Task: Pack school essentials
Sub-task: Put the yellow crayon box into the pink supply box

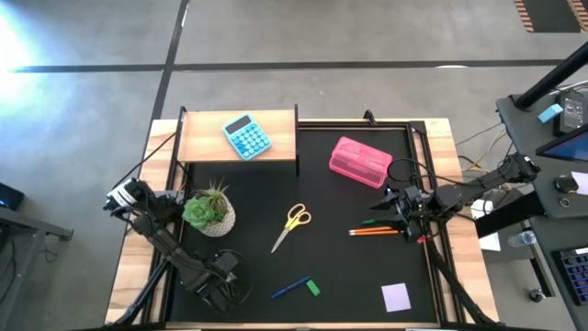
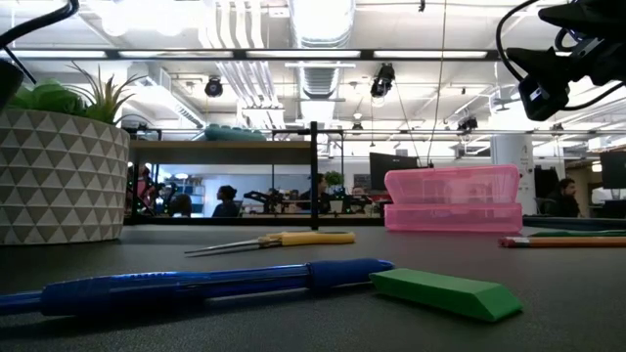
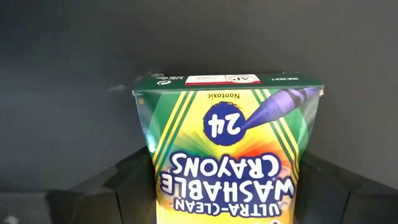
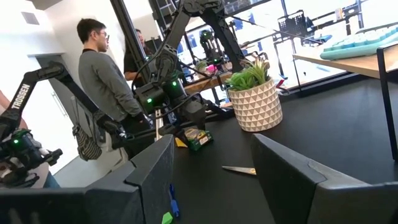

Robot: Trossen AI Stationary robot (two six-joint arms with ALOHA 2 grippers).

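My left gripper (image 1: 223, 276) is low near the table's near left corner, shut on a yellow and green crayon box (image 3: 227, 143); the right wrist view shows that box (image 4: 198, 138) under it. My right gripper (image 1: 401, 211) hangs open above the tips of the orange and green pencils (image 1: 372, 227) and touches nothing. The yellow-handled scissors (image 1: 291, 225) lie flat mid-table. The blue pen (image 1: 290, 288) and green eraser (image 1: 312, 288) lie by the near edge, and the lilac note pad (image 1: 396, 296) is near the right corner. My left gripper pinches the crayon box between its two fingers (image 3: 118, 183), one on each narrow side (image 3: 149, 168), toward the box's top end. The bottom end (image 3: 227, 79) sticks out past the fingers toward the black mat. Whether the box touches the table I cannot tell.
A pink pencil case (image 1: 360, 161) lies shut on the far right of the mat. The potted plant (image 1: 209, 211) stands left of the scissors. A wooden shelf (image 1: 197, 138) at the far left carries a blue calculator (image 1: 246, 136). People (image 4: 102, 81) stand beyond the table.
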